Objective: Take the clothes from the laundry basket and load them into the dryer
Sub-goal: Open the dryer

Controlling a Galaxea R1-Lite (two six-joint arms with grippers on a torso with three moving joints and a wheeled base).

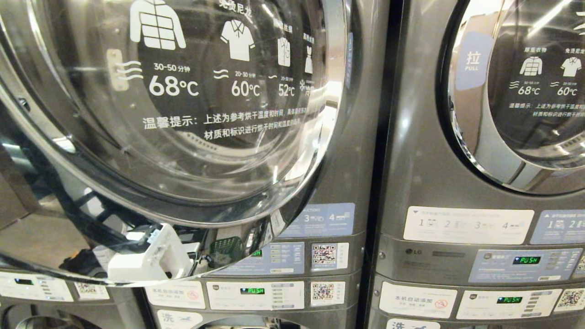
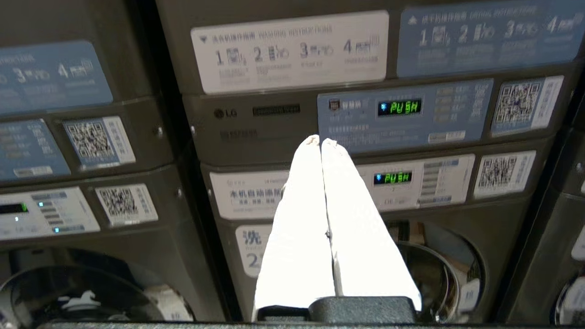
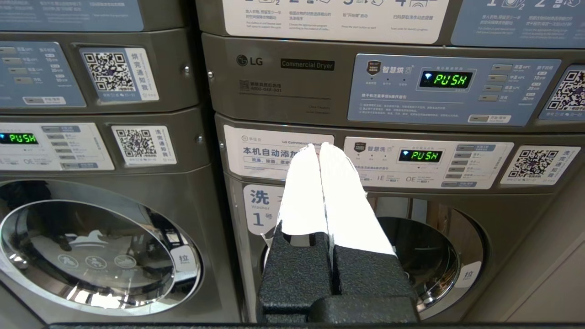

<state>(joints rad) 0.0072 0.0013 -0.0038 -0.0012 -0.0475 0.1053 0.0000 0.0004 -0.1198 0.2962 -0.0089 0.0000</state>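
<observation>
- You are facing the dryer (image 1: 356,151), the upper unit of a stacked grey metal pair, and its big round door (image 1: 173,105) is swung out toward you, filling most of the head view.
- That door is a clear domed window in a polished chrome ring; white garment icons, temperatures and Chinese text are printed on the glass.
- You cannot see into the drum from here: the window only mirrors the room, so whether anything is inside cannot be told.
- The laundry basket shows only as a small green mesh reflection (image 1: 226,249) low on the chrome rim; no clothes can be made out.
- Your left gripper (image 2: 321,141) has its two white tapered fingers pressed tip to tip with nothing between them, pointing at the control panels of the neighbouring stack.
- Your right gripper (image 3: 318,147) is likewise closed and empty, white fingers on black textured bases, aimed at the label strip of washer number one (image 3: 379,246).
- That washer's round chrome-ringed door is dark behind the fingers; its contents cannot be told.
- The second dryer (image 1: 480,137) to the right has its door closed, with a "PULL" tag on the rim.
- Flat panels below carry green "PUSH" displays (image 3: 445,80), QR stickers (image 3: 105,71) and numbered instruction labels (image 2: 292,50).
</observation>
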